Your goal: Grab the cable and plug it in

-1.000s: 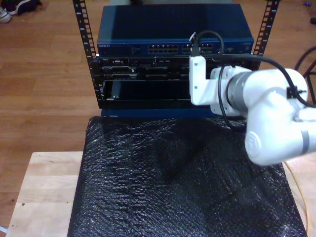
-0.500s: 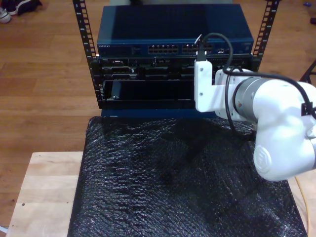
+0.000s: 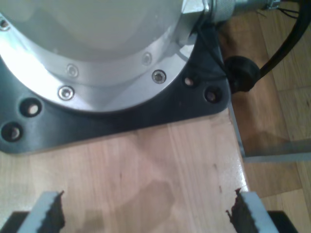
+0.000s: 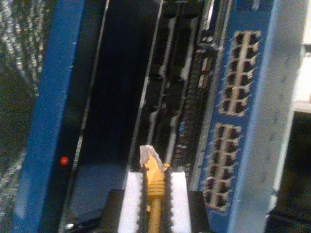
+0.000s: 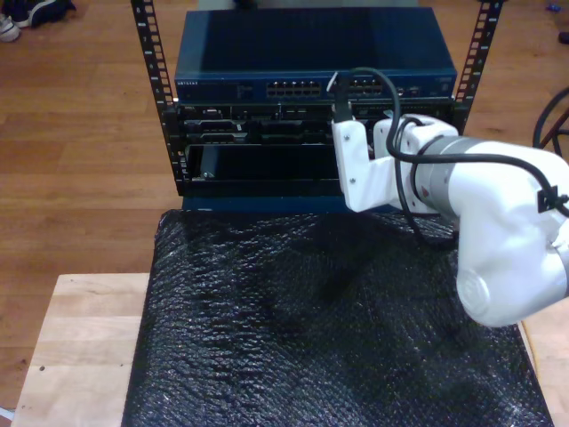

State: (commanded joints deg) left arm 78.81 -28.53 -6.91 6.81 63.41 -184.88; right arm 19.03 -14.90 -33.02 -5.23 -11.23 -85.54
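Two white pads of my second gripper (image 4: pixel 154 194) pinch the cable (image 4: pixel 154 194), a yellow-orange lead whose clear plastic plug (image 4: pixel 148 155) sticks out past the fingertips toward the rack. In the exterior view the arm (image 5: pixel 498 240) reaches in from the exterior view's right over a black bubbled sheet (image 5: pixel 329 329) that covers the wooden table (image 5: pixel 80 347) at the near side. Beyond the sheet stands the rack (image 5: pixel 307 116), with a blank black panel low down, dark slotted units above it, and a blue switch (image 5: pixel 311 67) with rows of ports (image 5: pixel 293 88) on top, farthest away. The plug sits short of the rack front, level with the dark units, apart from the ports. My first gripper (image 3: pixel 146 213) stands wide apart with nothing between its pads, above bare wood beside a black base plate (image 3: pixel 121 116).
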